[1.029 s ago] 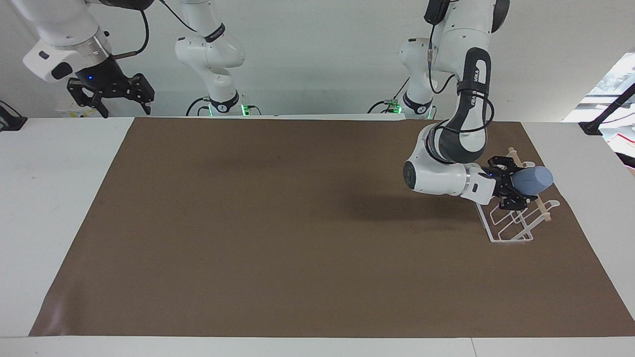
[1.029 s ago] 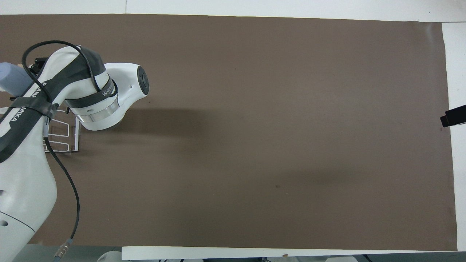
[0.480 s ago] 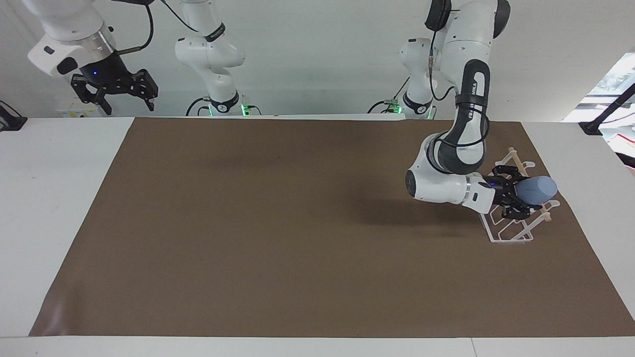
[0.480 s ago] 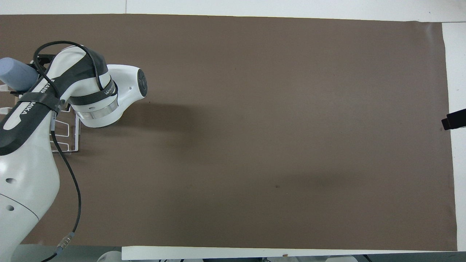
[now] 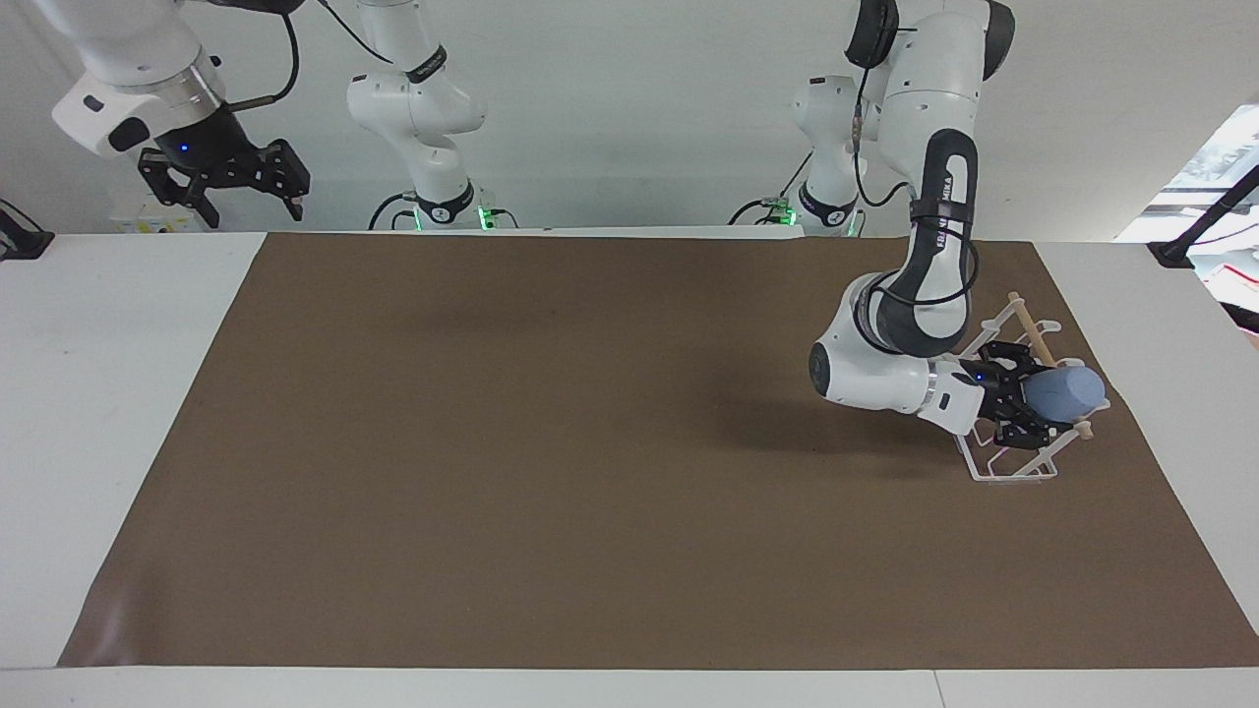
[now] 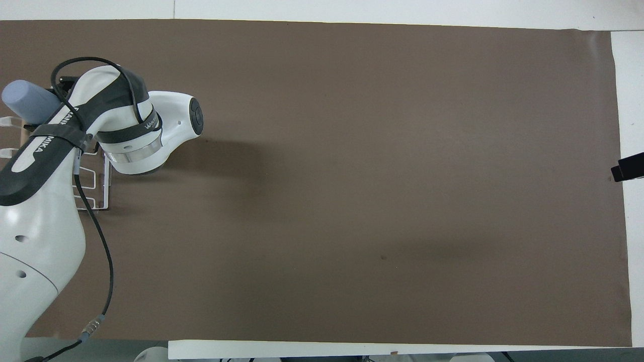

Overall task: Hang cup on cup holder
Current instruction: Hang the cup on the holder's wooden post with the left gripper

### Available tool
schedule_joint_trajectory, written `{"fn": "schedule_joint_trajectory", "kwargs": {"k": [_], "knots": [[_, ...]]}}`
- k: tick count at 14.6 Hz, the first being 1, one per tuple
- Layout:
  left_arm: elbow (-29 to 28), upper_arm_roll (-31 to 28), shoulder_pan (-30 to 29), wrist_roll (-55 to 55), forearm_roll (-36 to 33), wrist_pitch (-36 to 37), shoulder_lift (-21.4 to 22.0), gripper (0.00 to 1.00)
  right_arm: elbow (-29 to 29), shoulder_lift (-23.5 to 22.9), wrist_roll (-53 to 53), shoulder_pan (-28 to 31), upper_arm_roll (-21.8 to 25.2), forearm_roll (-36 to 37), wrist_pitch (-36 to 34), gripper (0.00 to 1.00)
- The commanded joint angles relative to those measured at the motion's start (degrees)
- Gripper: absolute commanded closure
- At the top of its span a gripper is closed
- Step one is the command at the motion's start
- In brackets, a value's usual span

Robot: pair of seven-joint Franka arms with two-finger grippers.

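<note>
The light-blue cup [image 5: 1064, 391] lies on its side in my left gripper [image 5: 1023, 405], which is shut on it over the cup holder [image 5: 1013, 467]. The cup holder is a white wire rack with a wooden rod [image 5: 1023, 317] across its top, at the left arm's end of the mat. The cup's base points away from the arm, and the cup sits high, at the top of the rack. In the overhead view the cup [image 6: 29, 100] shows above the arm, which hides most of the rack [image 6: 95, 191]. My right gripper [image 5: 224, 177] waits raised off the mat at the right arm's end.
A brown mat [image 5: 590, 442] covers most of the white table [image 5: 108, 393]. A black clamp [image 5: 20, 241] sits at the table's edge at the right arm's end, another [image 5: 1175, 251] at the left arm's end.
My left gripper has lowered the cup onto the rack's prongs and shifted it slightly farther from the robots. The right gripper has drifted a little while staying raised.
</note>
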State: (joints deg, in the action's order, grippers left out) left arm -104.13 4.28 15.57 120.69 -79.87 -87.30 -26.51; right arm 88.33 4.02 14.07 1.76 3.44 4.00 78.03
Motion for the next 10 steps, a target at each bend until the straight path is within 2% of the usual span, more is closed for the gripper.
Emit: {"fn": "schedule_joint_trajectory", "kwargs": {"k": [1, 2, 5, 7, 10], "knots": [[1.29, 0.11, -0.28, 0.60, -0.90, -0.85, -1.09, 0.52, 0.62, 0.55, -0.09, 0.44, -0.01, 0.22, -0.77, 0.01], [1.38, 0.02, -0.28, 0.43, -0.72, -0.68, -1.09, 0.03, 0.70, 0.55, -0.27, 0.36, -0.01, 0.22, -0.77, 0.01], [2.00, 0.11, -0.28, 0.08, 0.33, -0.50, -0.48, 0.00, 0.88, 0.55, -0.62, -0.34, -0.10, 0.13, -0.69, 0.01], [3.74, -0.06, 0.42, 0.60, 6.36, 0.55, 1.01, 0.00, 0.88, 0.55, -0.71, -0.44, -0.27, 0.13, -0.08, 0.01], [7.69, 0.02, 0.42, -2.28, 8.24, 1.60, 1.11, 0.00, 1.14, 0.72, -0.27, -0.44, -0.27, 0.13, -0.77, 0.01]]}}
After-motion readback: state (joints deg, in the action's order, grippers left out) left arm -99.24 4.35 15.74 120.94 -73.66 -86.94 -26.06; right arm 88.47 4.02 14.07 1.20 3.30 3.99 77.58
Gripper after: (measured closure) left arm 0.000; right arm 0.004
